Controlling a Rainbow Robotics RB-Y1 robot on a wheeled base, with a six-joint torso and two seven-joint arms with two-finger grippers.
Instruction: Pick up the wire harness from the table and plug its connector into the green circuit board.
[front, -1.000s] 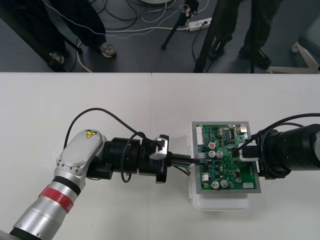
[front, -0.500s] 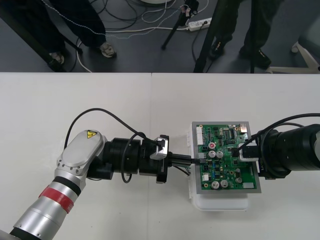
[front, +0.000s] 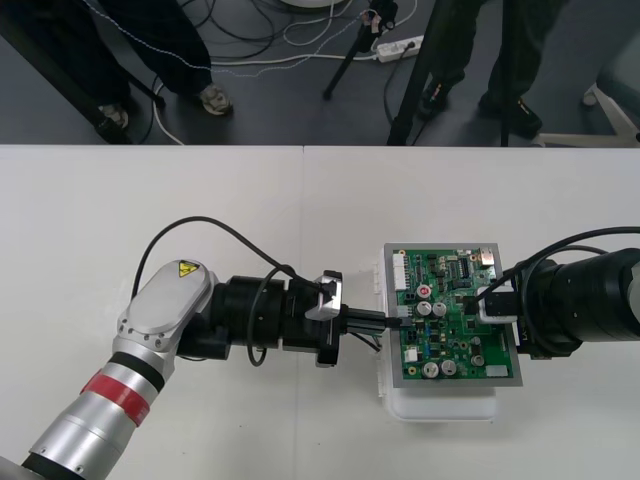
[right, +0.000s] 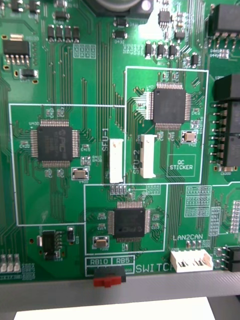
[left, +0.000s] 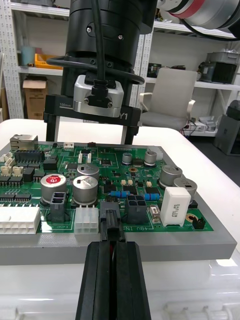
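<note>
Left gripper (front: 388, 320) clamped on the harness wires just behind the plug (left: 111, 224) at the green board's (front: 455, 335) left edge, right gripper (front: 480, 305) over the board's right side, fingers (left: 49, 127) apart, white table (front: 250, 220) beneath.

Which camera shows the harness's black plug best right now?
The left wrist view: the plug sits close up just beyond the left gripper's fingertips at the board's edge. The front view shows it as a speck; the right wrist view looks at the board's chips.
</note>
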